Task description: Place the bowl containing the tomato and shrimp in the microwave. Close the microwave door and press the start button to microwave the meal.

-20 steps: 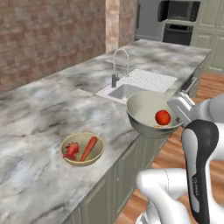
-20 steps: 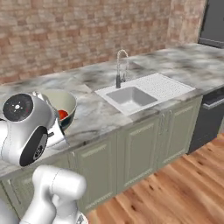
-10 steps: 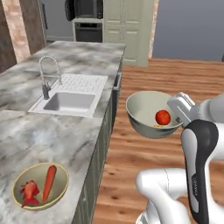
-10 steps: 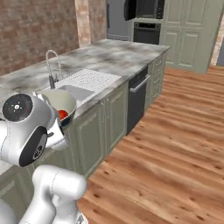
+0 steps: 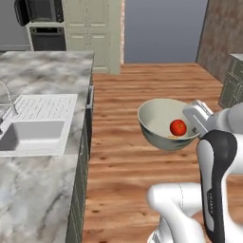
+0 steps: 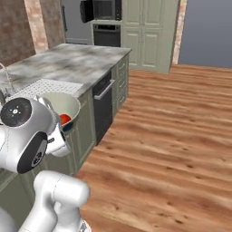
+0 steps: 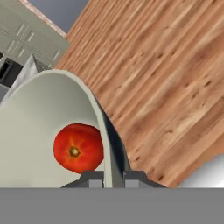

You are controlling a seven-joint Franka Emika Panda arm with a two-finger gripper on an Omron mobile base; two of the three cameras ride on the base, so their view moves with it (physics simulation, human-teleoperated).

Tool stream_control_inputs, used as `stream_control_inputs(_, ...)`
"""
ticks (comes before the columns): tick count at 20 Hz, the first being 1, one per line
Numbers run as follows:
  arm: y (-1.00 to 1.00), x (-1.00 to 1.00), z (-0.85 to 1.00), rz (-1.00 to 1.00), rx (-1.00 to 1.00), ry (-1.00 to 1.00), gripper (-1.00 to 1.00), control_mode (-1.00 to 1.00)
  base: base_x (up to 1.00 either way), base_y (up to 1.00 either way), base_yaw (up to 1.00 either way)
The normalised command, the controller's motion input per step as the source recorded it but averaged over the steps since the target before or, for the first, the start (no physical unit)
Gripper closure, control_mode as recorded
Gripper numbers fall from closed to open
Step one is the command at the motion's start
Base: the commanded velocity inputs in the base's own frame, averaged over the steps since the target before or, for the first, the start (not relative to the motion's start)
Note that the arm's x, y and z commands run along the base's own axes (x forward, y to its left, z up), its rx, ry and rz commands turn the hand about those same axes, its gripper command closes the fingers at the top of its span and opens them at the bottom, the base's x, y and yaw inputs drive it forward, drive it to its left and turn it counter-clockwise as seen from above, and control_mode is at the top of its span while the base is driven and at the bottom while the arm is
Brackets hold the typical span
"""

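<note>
Bowl pinched by its rim, carried over open floor toward the far microwave.

The gripper (image 7: 113, 175) has one finger on each side of the wall of the bowl (image 5: 159, 118), clamped on its rim. The tomato (image 5: 178, 127) lies inside, with the shrimp (image 5: 172, 137) just below it. The bowl hangs above wood floor (image 6: 181, 122), beside the counter (image 5: 42, 71). The microwave (image 6: 103, 9) sits high in the far cabinetry, above the oven (image 6: 107, 35), well away from the fingers.
</note>
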Motion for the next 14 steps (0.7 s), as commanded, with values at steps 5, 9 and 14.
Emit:
stream_control_inputs(5, 0.0, 0.0, 0.0, 0.0, 0.0, 0.0, 1.0, 1.0, 0.8, -0.57, -0.23)
stream_control_inputs(9, 0.0, 0.0, 0.0, 0.0, 0.0, 0.0, 1.0, 1.0, 1.0, -0.4, -0.25)
stream_control_inputs(14, 0.0, 0.0, 0.0, 0.0, 0.0, 0.0, 1.0, 1.0, 1.0, -0.12, -0.25)
